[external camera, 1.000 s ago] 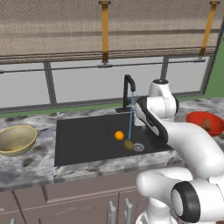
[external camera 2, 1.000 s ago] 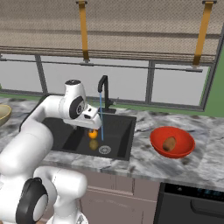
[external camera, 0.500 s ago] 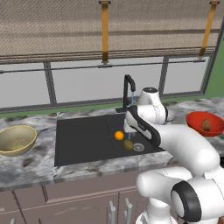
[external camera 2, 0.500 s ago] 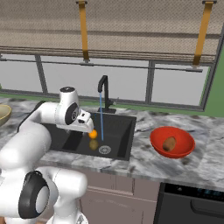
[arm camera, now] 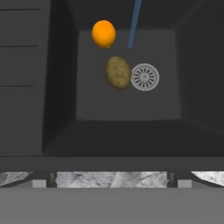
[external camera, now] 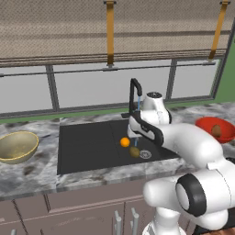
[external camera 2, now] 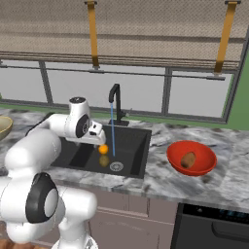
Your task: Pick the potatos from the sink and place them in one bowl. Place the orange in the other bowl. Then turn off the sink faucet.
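Olive-brown potato lies in the sink beside the drain, orange nearby; gripper above, jaws spread, empty.

Arm swung left over the sink

Hand now carried from near the red bowl to above the olive-brown potato and orange.

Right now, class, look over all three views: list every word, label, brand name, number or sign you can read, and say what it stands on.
None: no readable text shows in any view.
The red bowl, the tan-yellow bowl, the black faucet, the sink, the orange, the olive-brown potato and the marbled counter are all plain, with no label, number or sign.
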